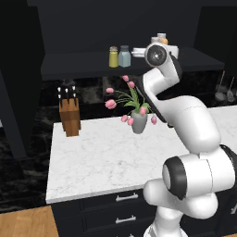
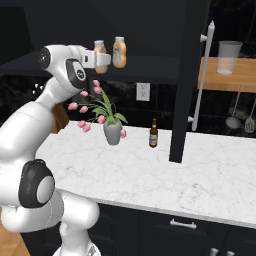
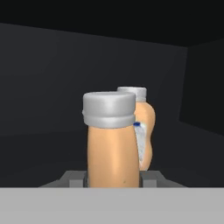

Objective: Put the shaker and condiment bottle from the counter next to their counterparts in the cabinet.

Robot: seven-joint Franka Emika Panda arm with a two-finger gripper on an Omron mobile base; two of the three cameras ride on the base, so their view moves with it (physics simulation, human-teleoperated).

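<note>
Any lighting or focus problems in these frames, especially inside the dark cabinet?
Left base view: the cabinet is very dark, yet the yellow-green shaker and blue-grey shaker read clearly. Right base view: the marble counter is evenly lit, without glare. Hand view: the held condiment bottle is soft-edged but bright; the twin bottle behind is partly hidden.

The tabletop (image 1: pixel 92 157) is white marble with faint grey veins, over black drawers (image 1: pixel 106 210) with silver handles. The wall cabinet (image 1: pixel 83 41) is black, its shelf dark. On it stand a yellow-green shaker (image 1: pixel 113 57) with a brown cap and a pale blue-grey shaker (image 1: pixel 124 57) with a dark grey cap. The condiment bottle (image 3: pixel 113 144) is orange with a silver-grey cap; the orange bottle (image 3: pixel 144 131) behind it carries a white label with a blue mark. The tulips (image 1: pixel 121 104) are pink with green leaves, in a grey vase (image 1: pixel 139 123). The knife block (image 1: pixel 69 115) is brown wood. The thin bottle (image 2: pixel 153 134) is dark brown.
</note>
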